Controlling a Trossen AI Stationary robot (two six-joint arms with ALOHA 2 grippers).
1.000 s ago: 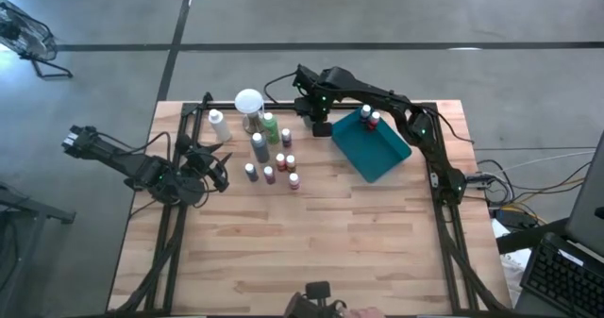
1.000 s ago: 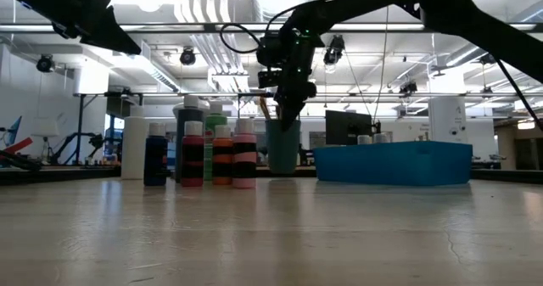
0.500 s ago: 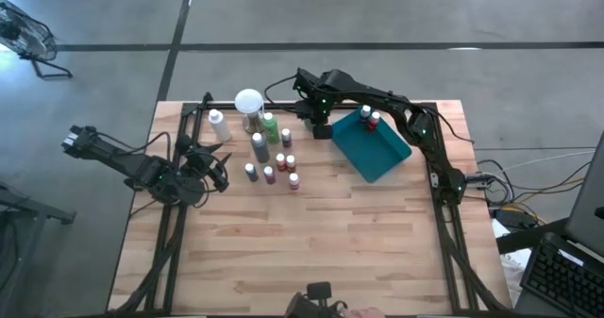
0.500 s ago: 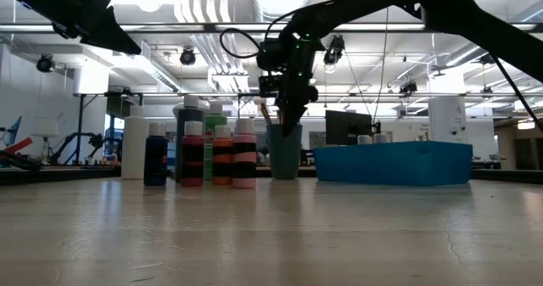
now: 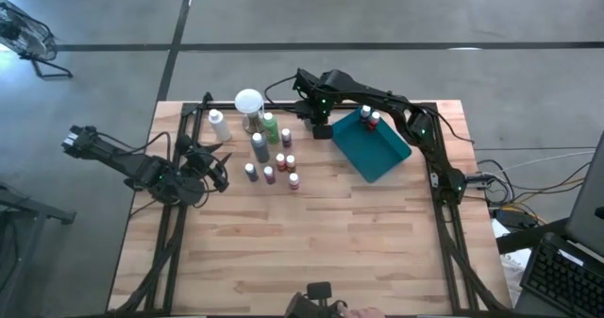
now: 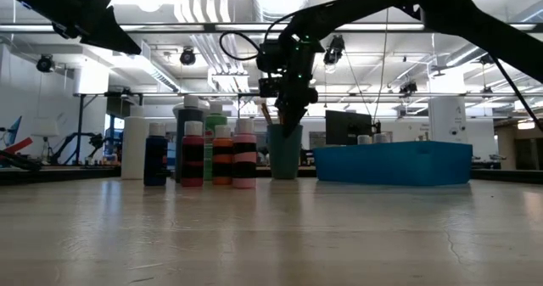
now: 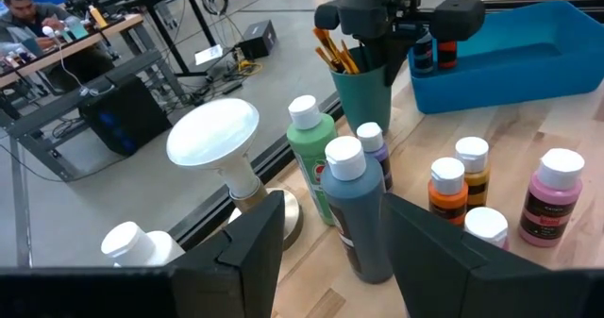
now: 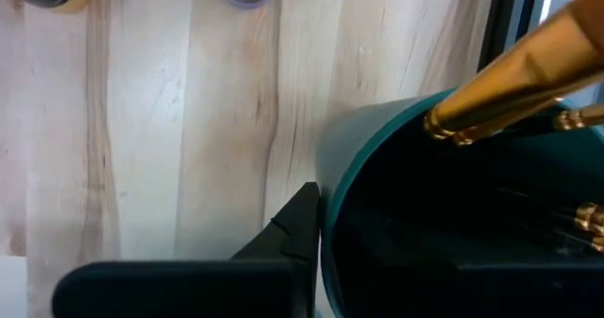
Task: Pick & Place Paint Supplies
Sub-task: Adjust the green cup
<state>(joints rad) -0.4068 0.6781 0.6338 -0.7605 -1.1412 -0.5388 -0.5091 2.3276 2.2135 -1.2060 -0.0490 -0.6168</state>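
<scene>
Where you look down from above, your right tool point(image 5: 319, 120) hangs over the teal cup point(image 5: 322, 129) beside the tray point(image 5: 382, 158); paint bottles point(image 5: 269, 153) cluster mid-worktop. Level view: its fingers' state, I cannot tell. Left tool point(image 5: 217, 172) waits half-spread, holding nothing.

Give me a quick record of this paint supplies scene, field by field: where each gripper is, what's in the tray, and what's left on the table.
right gripper: above the teal brush cup, one finger outside the rim, grip unclear
brush cup: upright beside the tray, holding brushes
left gripper: waiting at the table's left side, holding nothing
tray: teal tray with two bottles at its far end
loose bottles: cluster of paint bottles standing between the arms
other: round white-topped object behind the bottles
</scene>
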